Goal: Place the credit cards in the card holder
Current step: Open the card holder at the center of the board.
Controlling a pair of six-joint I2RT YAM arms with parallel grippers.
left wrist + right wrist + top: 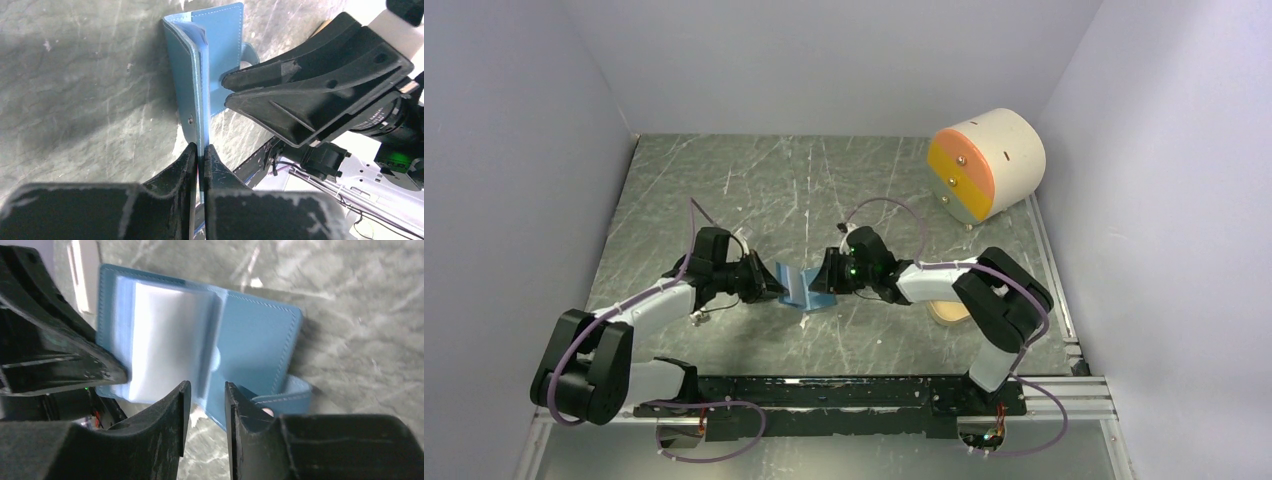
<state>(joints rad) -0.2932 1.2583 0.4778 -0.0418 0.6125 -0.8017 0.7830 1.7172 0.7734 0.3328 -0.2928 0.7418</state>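
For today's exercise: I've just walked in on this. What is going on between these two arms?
Both arms meet mid-table at the blue card holder, which is partly open. The left gripper is pinched shut on the edge of one cover. The right gripper has its jaws parted around the other side, next to the clear sleeves. Whether it touches the holder cannot be told. No credit card shows in any view, so none is going in yet.

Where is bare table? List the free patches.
Free: far tabletop left of the drum, up to the back wall; strip between card holder and black rail. Crowded: centre, where left gripper and right gripper flank the holder.
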